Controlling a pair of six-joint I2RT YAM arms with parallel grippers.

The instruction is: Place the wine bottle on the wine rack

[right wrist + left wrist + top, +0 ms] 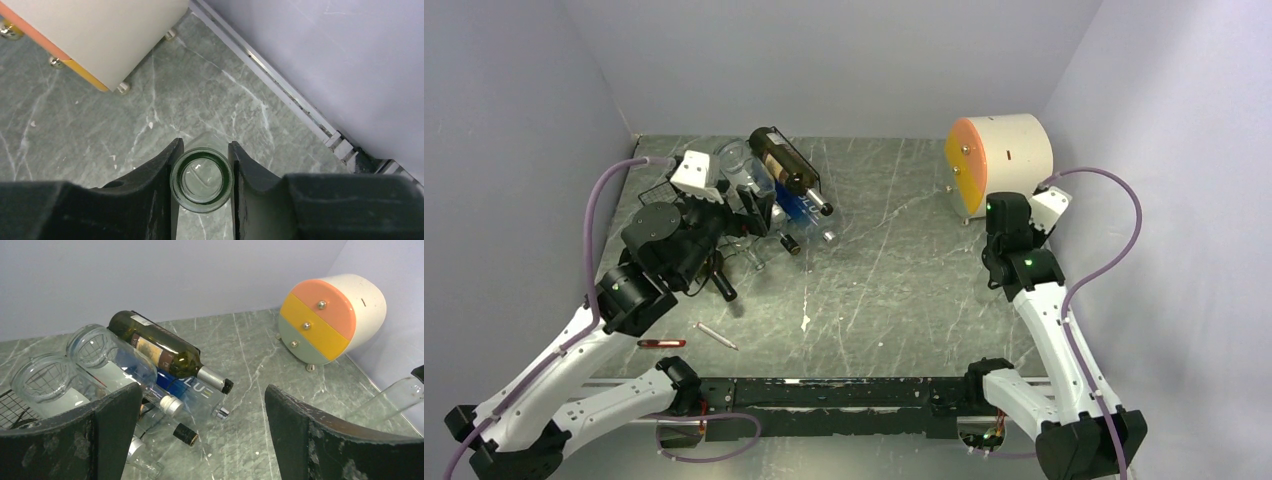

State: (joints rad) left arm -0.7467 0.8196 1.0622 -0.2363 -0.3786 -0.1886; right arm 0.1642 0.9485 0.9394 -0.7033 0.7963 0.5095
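Note:
The black wire wine rack (pixel 660 190) stands at the far left; its mesh shows in the left wrist view (pixel 12 407). A dark wine bottle (pixel 786 168) (pixel 160 347) lies on top of several clear bottles and a blue one (pixel 172 385). My left gripper (pixel 756 212) (pixel 200 440) is open and empty, just in front of the rack's bottle necks. My right gripper (pixel 1007 222) (pixel 201 180) is shut on the neck of a clear greenish glass bottle (pixel 201 205), beside the round cabinet. That bottle's body shows at the right edge of the left wrist view (pixel 395 395).
A round cream drawer cabinet (pixel 1014 150) (pixel 330 320) (pixel 95 35) with orange, yellow and grey-green fronts stands at the back right. A red pen (pixel 661 343) and a thin stick (pixel 715 336) lie near the front left. The right wall's rail (pixel 300 110) runs close by.

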